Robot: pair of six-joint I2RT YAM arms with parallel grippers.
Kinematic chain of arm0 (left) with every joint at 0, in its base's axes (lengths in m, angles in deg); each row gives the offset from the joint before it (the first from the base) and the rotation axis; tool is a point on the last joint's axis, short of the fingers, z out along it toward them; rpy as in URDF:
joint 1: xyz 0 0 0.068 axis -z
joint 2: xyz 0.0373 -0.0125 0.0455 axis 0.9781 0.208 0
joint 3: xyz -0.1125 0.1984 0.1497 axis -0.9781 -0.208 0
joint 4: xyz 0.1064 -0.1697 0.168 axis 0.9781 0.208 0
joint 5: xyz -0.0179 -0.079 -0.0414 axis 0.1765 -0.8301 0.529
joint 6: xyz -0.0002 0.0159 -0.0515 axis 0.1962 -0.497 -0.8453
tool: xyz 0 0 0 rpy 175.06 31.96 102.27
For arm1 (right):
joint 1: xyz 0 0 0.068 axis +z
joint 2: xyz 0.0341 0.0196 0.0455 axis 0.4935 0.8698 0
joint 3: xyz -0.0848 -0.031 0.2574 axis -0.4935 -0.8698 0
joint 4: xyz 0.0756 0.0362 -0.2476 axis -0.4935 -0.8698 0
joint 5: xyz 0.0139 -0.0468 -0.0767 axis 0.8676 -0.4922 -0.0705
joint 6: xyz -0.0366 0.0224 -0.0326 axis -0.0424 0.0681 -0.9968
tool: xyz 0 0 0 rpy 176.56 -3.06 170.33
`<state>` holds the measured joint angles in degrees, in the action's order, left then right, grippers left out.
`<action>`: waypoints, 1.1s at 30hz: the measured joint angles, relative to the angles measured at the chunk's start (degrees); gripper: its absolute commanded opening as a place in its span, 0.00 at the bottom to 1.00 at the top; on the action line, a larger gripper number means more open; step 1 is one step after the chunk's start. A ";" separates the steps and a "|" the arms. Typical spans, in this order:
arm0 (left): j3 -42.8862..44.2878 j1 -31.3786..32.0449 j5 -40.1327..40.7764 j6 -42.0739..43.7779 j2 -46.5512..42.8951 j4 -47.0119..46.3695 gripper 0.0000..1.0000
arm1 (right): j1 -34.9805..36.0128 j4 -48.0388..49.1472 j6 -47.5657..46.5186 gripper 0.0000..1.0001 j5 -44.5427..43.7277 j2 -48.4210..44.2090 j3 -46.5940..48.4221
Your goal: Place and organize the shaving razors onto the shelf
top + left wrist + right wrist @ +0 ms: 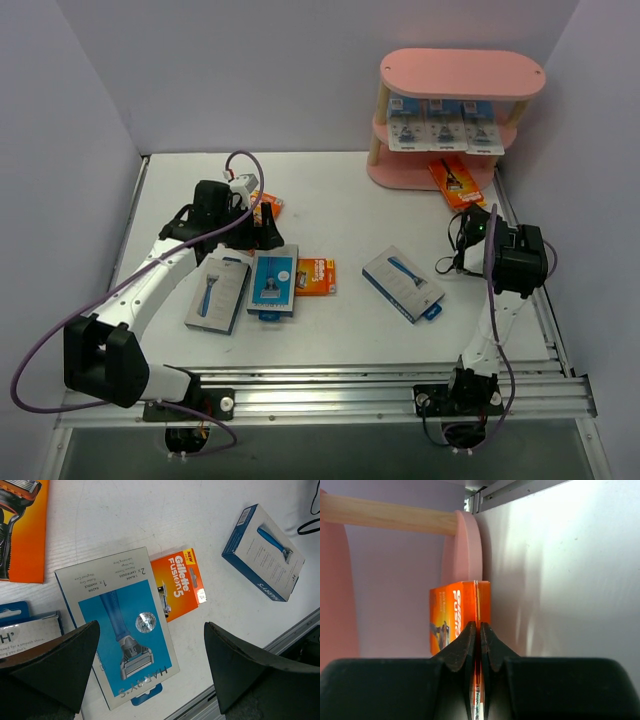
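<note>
The pink shelf (pixel 462 72) stands at the back right, with three white-blue razor cards (pixel 446 131) on its middle tier. My right gripper (pixel 470 213) is shut on the edge of an orange razor pack (pixel 450 178) that reaches onto the bottom tier. In the right wrist view that orange pack (pixel 454 614) is pinched between the fingers of the gripper (pixel 480 626), beside the pink board (pixel 468 545). My left gripper (pixel 151 625) hangs open above a blue razor box (pixel 125 630). A small orange box (pixel 178 584) and a blue-grey box (pixel 263 554) lie close by.
On the table lie two blue boxes (pixel 218 291) (pixel 273 281), a small orange box (pixel 315 276), a blue-grey box (pixel 403 283) and an orange pack (pixel 267 206) by my left gripper. A metal rail (pixel 400 382) runs along the near edge.
</note>
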<state>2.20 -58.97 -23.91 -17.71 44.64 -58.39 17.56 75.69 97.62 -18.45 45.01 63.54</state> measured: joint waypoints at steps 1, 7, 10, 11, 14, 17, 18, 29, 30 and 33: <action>0.00 0.00 -0.09 -0.02 0.04 -0.04 0.94 | 0.07 0.35 0.15 0.00 -0.44 0.48 0.35; 0.00 0.00 -0.76 -0.15 0.13 -0.09 0.94 | 0.11 0.81 0.28 0.00 -2.45 1.49 0.87; 0.00 0.00 -1.01 -0.37 0.13 -0.09 0.94 | 0.11 1.40 0.42 0.00 -3.28 2.40 2.25; 0.00 0.00 -1.07 -0.46 0.13 -0.13 0.94 | 0.11 1.51 0.50 0.00 -3.54 2.93 2.71; 0.00 0.00 -1.27 -0.59 0.17 -0.28 0.94 | 0.11 1.62 0.68 0.00 -4.15 4.22 3.69; 0.00 0.00 -1.62 -0.90 0.33 -0.66 0.94 | 0.15 1.64 0.70 0.00 -4.63 4.68 4.48; 0.00 0.00 -1.70 -0.96 0.39 -0.79 0.94 | 0.24 1.64 0.70 0.00 -4.90 4.79 4.92; 0.00 0.00 -2.82 -1.25 0.76 -1.01 0.94 | 0.76 1.16 1.07 0.00 -7.23 5.25 9.90; 0.00 0.00 -2.93 -1.33 0.90 -1.03 0.94 | 0.85 1.14 1.16 0.00 -7.52 5.38 10.32; 0.00 0.00 -3.15 -1.38 1.25 -1.20 0.94 | 1.09 1.16 1.33 0.00 -8.04 6.14 11.32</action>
<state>2.20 -58.97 -27.06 -19.08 45.89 -59.60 18.65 76.85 98.95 -26.49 51.15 74.86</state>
